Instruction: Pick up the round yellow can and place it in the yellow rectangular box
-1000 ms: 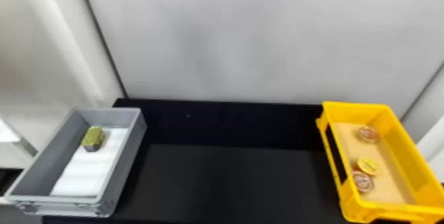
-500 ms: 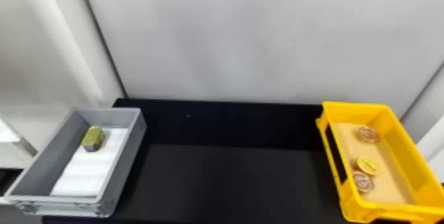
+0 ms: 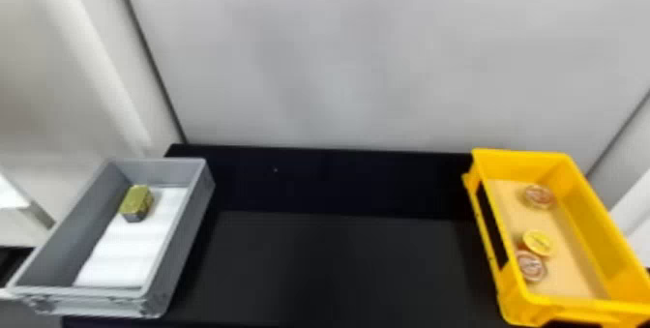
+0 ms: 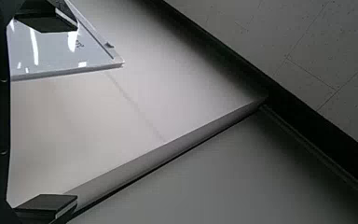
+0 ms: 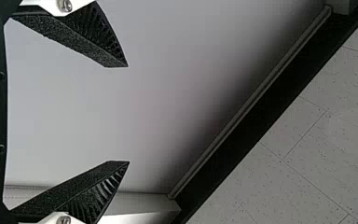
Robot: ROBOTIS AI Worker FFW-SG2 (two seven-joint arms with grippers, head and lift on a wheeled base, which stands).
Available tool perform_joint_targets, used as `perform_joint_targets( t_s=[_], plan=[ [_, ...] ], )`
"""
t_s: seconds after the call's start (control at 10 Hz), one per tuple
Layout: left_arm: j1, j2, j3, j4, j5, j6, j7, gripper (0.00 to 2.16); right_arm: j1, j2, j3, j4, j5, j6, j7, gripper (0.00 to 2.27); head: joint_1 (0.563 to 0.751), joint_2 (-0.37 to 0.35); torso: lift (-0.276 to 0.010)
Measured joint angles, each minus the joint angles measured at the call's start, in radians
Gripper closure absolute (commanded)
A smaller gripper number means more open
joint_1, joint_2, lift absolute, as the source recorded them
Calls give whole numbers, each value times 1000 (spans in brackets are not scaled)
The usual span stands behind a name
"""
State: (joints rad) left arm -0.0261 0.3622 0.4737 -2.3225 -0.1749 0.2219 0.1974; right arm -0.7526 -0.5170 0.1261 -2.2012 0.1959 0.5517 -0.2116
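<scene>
Left gripper (image 4: 77, 113) and right gripper (image 5: 128, 114) gape wide, empty. Well apart from both, the yellow can (image 3: 538, 243) crowds a red can (image 3: 531, 267) inside the box (image 3: 591, 220); grasping could snag both.

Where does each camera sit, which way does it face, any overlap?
Head view: on the head, facing forward and down at the black table, grey box and yellow box.
Left wrist view: left wrist, facing pale panels; left gripper, open.
Right wrist view: right wrist, facing a pale panel; right gripper, open.
Shared by wrist views: speckled tiles, probably ceiling.
</scene>
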Motion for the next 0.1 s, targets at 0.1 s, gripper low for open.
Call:
perform_joint_targets(
  t_s=[0.1],
  plan=[
    [0, 0, -1, 0, 0, 1, -2, -2, 0, 2, 0, 0, -1, -1, -1, -2, 694, 54, -3]
  ],
)
